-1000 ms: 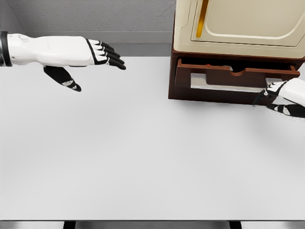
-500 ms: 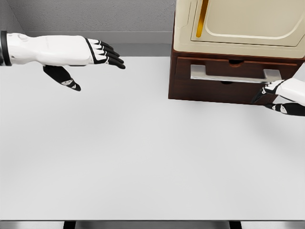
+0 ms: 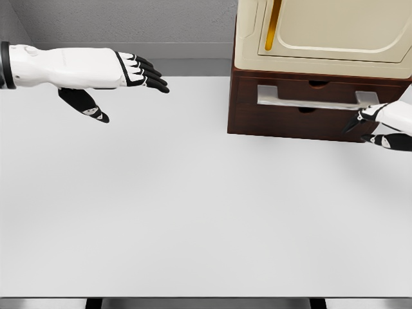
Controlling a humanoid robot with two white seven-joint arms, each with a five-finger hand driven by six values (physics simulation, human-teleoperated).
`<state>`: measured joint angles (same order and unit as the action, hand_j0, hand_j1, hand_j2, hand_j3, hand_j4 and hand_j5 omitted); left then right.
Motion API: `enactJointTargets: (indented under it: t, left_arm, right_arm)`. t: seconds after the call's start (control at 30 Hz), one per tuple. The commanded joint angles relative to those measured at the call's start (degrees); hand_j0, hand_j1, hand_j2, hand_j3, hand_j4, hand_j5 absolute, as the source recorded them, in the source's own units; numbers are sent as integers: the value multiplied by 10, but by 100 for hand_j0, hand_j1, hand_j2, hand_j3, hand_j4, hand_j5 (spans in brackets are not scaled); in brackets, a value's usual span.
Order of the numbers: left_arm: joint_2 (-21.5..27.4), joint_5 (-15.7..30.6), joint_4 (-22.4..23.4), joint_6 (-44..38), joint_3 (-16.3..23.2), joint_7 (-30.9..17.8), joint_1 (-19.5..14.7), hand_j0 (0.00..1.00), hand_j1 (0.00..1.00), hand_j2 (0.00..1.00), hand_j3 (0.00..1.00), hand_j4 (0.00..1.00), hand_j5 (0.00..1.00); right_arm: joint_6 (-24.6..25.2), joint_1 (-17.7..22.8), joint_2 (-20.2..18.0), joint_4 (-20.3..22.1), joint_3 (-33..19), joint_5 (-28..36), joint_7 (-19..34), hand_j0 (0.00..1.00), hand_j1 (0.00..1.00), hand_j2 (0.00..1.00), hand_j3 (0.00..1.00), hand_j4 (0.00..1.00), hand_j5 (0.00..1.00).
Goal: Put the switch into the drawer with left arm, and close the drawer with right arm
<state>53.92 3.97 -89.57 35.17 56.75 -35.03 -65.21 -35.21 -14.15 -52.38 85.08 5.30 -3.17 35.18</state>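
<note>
- A plain white tabletop (image 3: 193, 206) runs back to a grey wall.
- The dark brown wooden drawer (image 3: 302, 96), with its silver bar handle (image 3: 309, 102), sits shut under a cream cabinet (image 3: 322, 32) (the switch is not visible).
- The left hand (image 3: 122, 74) hovers with fingers spread, holding nothing.
- The right hand (image 3: 386, 123) is at the handle's right end, fingers loosely extended, gripping nothing.

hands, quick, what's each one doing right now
left hand: open, fingers spread, holding nothing.
right hand: at the drawer front's right end, holding nothing; open or shut cannot be told.

Cabinet (image 3: 322, 38) stands on table (image 3: 193, 206), far right; drawer (image 3: 315, 96) seemingly shut.
</note>
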Motion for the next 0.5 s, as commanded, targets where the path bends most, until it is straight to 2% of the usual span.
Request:
enactJointTargets:
  t: [0.0, 0.27, 0.47]
  left_arm:
    - [0, 3, 0, -2, -1, 0, 0, 100, 100, 100, 100, 100, 100]
    - [0, 3, 0, -2, -1, 0, 1, 100, 100, 100, 100, 100, 100]
    - [0, 3, 0, -2, -1, 0, 1, 100, 100, 100, 100, 100, 100]
  right_arm:
    - [2, -1, 3, -7, 2, 2, -2, 57, 57, 57, 57, 57, 57]
    - [2, 12, 1, -3, 2, -2, -2, 57, 57, 57, 57, 57, 57]
    - [2, 33, -5, 25, -1, -3, -2, 57, 57, 57, 57, 57, 57]
